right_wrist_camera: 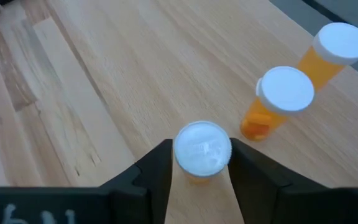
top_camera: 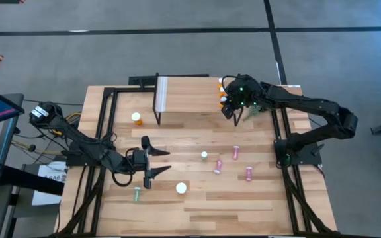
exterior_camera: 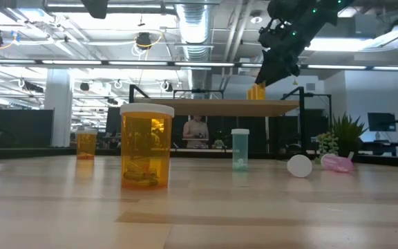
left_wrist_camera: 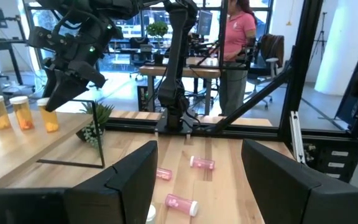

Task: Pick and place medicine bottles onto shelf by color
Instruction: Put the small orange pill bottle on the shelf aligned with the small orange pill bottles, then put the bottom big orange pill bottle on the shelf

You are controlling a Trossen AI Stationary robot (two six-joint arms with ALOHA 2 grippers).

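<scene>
I see my right pincer [right_wrist_camera: 199, 163] above the shelf [top_camera: 190, 99], at its end nearest the right arm. An orange bottle [right_wrist_camera: 202, 151] stands on the shelf between its fingers [right_wrist_camera: 156, 167], which sit close on either side of the cap; I cannot tell whether they press it. Two more orange bottles [right_wrist_camera: 277, 99] stand just beside it. My left pincer [top_camera: 159, 162] waits spread and empty over the worktop [top_camera: 197, 205], with pink bottles [top_camera: 235, 153] lying well beyond it.
</scene>
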